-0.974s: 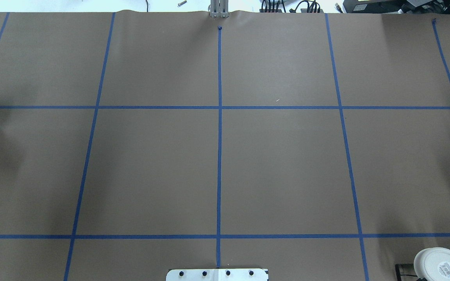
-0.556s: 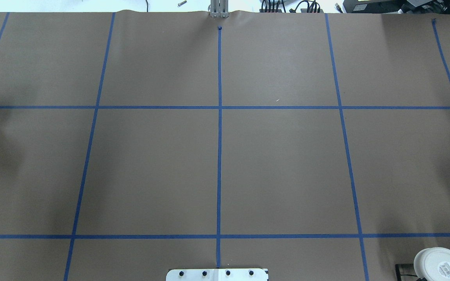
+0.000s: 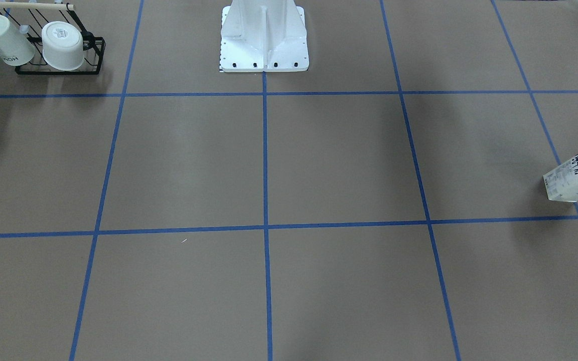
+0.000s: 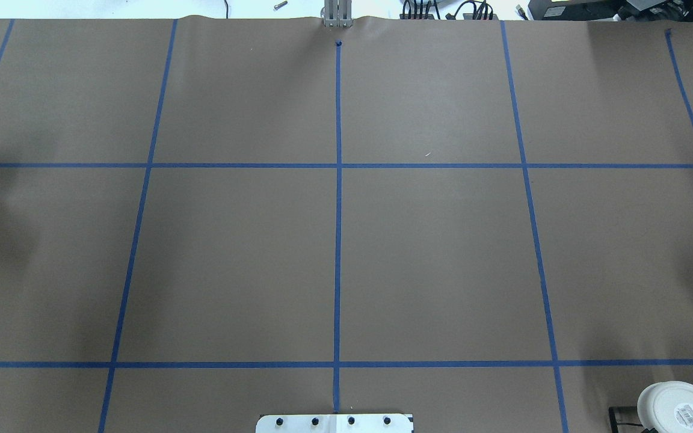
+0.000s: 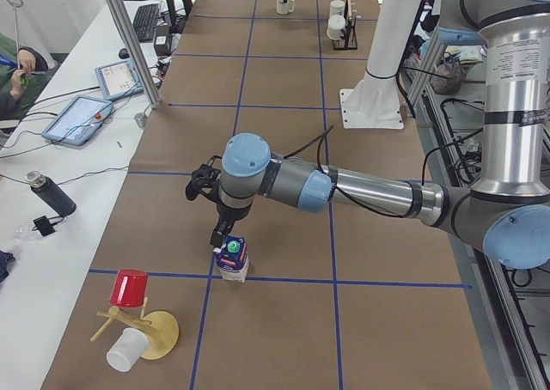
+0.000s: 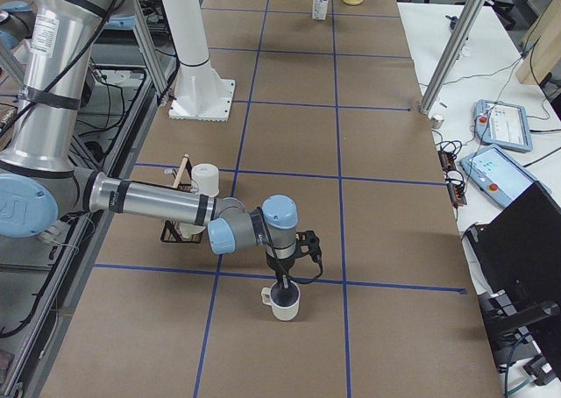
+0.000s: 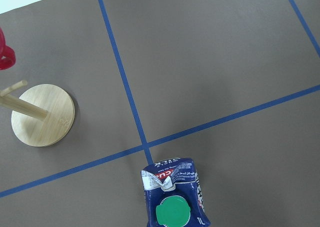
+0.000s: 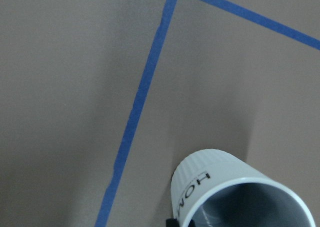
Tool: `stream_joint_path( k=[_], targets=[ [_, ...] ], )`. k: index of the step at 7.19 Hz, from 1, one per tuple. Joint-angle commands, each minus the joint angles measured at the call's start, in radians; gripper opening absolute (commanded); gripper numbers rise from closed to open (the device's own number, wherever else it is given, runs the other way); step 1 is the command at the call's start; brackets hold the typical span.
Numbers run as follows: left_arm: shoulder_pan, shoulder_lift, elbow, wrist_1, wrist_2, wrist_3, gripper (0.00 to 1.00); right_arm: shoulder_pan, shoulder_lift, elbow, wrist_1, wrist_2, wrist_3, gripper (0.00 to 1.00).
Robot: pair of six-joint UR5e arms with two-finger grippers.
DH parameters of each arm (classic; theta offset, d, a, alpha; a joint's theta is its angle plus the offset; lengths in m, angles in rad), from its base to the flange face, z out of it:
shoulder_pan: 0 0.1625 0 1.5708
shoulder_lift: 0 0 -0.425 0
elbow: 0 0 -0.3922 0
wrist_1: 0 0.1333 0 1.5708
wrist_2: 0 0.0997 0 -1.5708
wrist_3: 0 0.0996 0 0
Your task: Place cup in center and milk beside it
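Note:
The cup [image 6: 282, 304], a white ribbed mug with black lettering and a grey inside, stands upright near the table's right end, beside a blue tape line. It fills the bottom of the right wrist view [image 8: 227, 192]. My right gripper [image 6: 284, 284] reaches down to its rim; it is nearly shut. The milk [image 5: 232, 259], a blue-and-white carton with a green cap, stands upright near the left end. It also shows in the front-facing view [image 3: 576, 173] and the left wrist view [image 7: 175, 199]. My left gripper [image 5: 220, 234] hangs just above it; its state is unclear.
A black wire rack [image 3: 58, 67] holding two other white mugs [image 3: 62, 45] stands near the cup [image 6: 203, 177]. A wooden mug tree [image 5: 142, 326] with a red cup [image 5: 131, 287] stands beyond the milk. The white robot base [image 3: 264, 35] sits mid-table at the rear edge.

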Motion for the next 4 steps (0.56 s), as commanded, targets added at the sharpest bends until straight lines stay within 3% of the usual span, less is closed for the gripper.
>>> stream_joint_path(
  k=[1,3,4],
  targets=[
    [0.0,0.003,0.001,0.0,0.0,0.001,0.99,0.0,0.023,0.056,0.001,0.009,-0.01,0.0],
    [0.0,0.005,0.001,0.0,0.0,0.001,0.99,0.005,0.107,0.143,-0.002,0.085,-0.001,0.0],
    [0.0,0.005,0.001,0.0,0.0,0.001,0.99,0.003,0.203,0.146,-0.01,0.104,0.004,0.0]
  ],
)
